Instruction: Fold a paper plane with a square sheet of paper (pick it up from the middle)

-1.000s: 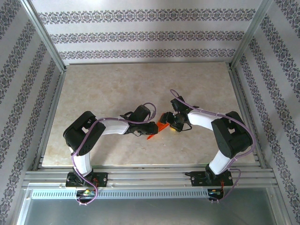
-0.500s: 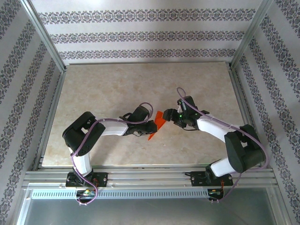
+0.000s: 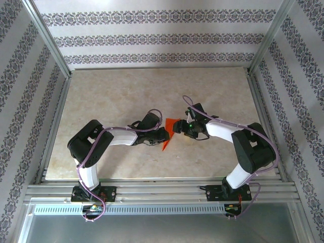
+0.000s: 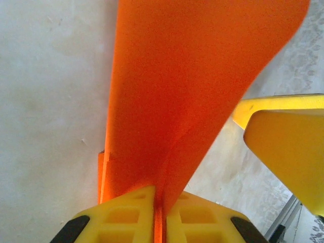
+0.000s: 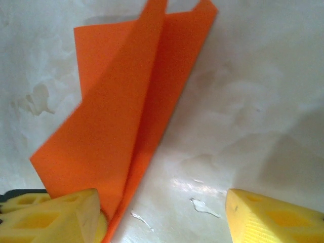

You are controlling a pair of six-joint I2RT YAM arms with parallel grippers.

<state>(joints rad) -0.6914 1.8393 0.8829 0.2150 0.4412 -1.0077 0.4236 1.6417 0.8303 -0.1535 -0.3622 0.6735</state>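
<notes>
Left wrist view: thin, floppy orange-red folded paper sheet point(image 4: 192, 91) stands mid beige table point(image 3: 126, 96), pinched at its crease by the left gripper point(image 4: 158, 215); right gripper point(image 5: 167, 212) gapes wide at its three o'clock; a free flap edge looks the likeliest hold.

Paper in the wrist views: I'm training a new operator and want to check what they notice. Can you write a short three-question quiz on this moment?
1. True or false: the paper lies as a flat, unfolded square on the table.
2. The left gripper is: A) open, B) shut on the paper, C) shut on nothing.
3. Fill in: the right gripper has its jaws ____.
Key: 1 false, it is folded; 2 B; 3 open.
</notes>
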